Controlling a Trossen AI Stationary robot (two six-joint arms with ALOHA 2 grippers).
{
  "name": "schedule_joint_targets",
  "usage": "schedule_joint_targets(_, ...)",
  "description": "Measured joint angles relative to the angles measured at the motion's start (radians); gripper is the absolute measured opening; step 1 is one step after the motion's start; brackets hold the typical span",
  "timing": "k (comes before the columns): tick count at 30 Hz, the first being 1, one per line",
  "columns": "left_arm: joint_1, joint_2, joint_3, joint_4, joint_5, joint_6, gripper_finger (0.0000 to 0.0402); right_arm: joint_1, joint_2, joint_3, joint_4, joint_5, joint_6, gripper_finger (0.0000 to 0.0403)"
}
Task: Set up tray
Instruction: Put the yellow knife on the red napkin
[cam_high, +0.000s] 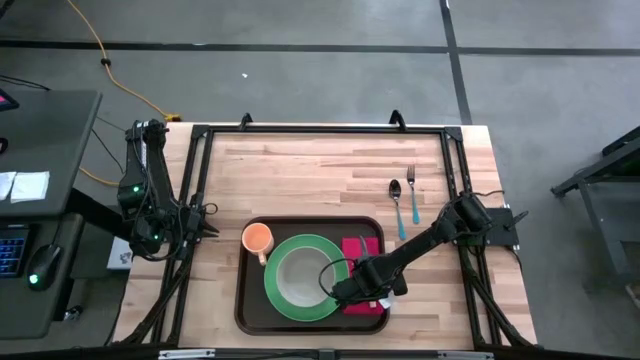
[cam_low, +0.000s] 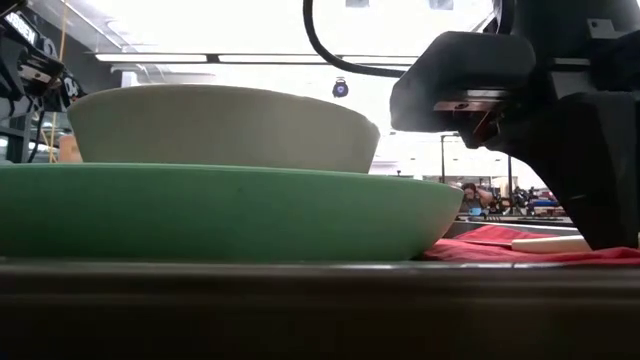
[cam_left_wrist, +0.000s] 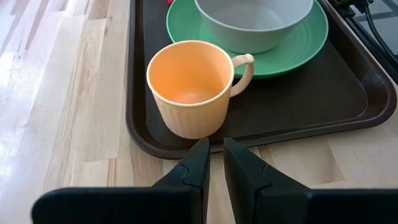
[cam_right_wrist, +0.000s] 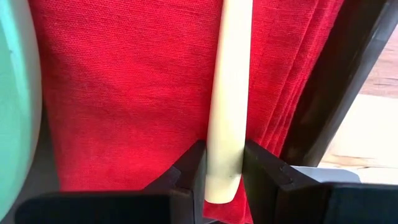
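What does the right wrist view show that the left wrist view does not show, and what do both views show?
Only the right wrist view shows the cream utensil handle lying on the red napkin, held between the right gripper fingers.

Only the left wrist view shows the orange cup, the grey bowl, and the left gripper, nearly closed and holding nothing, just outside the tray.

Both show the green plate, the red napkin, the wooden table and the dark tray.

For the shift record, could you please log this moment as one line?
right gripper: shut on cream utensil handle over red cloth napkin | left gripper: idle beside dark brown plastic tray | teal spoon, fork: on table
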Motion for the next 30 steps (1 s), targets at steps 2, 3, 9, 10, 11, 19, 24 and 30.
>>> schedule_joint_targets(2, 0.0, 0.0, 0.0, 0.0, 0.0, 0.0, 0.0079, 0.0, 0.0, 0.0, 0.0, -0.001, 0.0, 0.0071)
schedule_joint_targets(3, 0.0, 0.0, 0.0, 0.0, 0.0, 0.0, 0.0079, 0.0, 0.0, 0.0, 0.0, -0.001, -0.001, 0.0071)
schedule_joint_targets(9, 0.0, 0.0, 0.0, 0.0, 0.0, 0.0, 0.0079, 0.0, 0.0, 0.0, 0.0, 0.0, -0.016, 0.0075)
schedule_joint_targets(10, 0.0, 0.0, 0.0, 0.0, 0.0, 0.0, 0.0079, 0.0, 0.0, 0.0, 0.001, 0.0, -0.02, 0.008)
schedule_joint_targets(11, 0.0, 0.0, 0.0, 0.0, 0.0, 0.0, 0.0079, 0.0, 0.0, 0.0, 0.004, 0.0, -0.02, 0.0086)
schedule_joint_targets(19, 0.0, 0.0, 0.0, 0.0, 0.0, 0.0, 0.0079, -0.015, 0.0, 0.0, 0.012, 0.001, -0.026, 0.0161)
schedule_joint_targets(24, 0.0, 0.0, 0.0, 0.003, 0.0, 0.0, 0.0079, -0.022, -0.009, 0.001, 0.006, -0.015, -0.054, 0.0197)
schedule_joint_targets(30, 0.0, 0.0, 0.0, 0.003, 0.0, 0.0, 0.0079, -0.021, -0.037, 0.002, 0.002, -0.026, -0.05, 0.0213)
